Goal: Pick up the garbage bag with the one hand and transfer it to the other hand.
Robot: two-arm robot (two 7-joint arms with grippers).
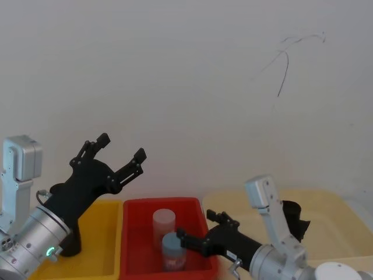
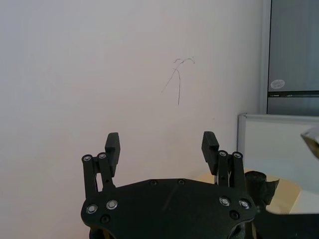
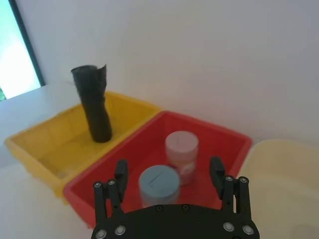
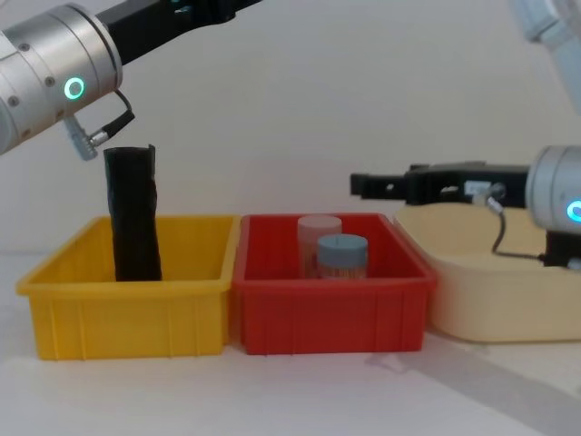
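The garbage bag (image 4: 133, 213), a tall black roll of crinkled plastic film, stands upright in the middle of a yellow plastic bin (image 4: 127, 313) at the lower left of the chest view. Its top rises well above the rim and it is apart from both grippers. Above it, the left gripper (image 1: 121, 147), black and long-fingered on a silver-grey arm with a green ring light, is raised at the left of the head view. It points up toward the white wall, jaws spread wide and empty. Just beside the yellow bin sits a red plastic bin (image 4: 327, 313) holding a blue-lidded jar (image 4: 341, 254) and a pale-lidded jar (image 4: 318, 236). The right gripper (image 4: 363, 184) reaches in level from the right edge of the chest view above the red bin, jaws spread and holding nothing. A cream basin (image 4: 490, 300) lies beneath its arm.
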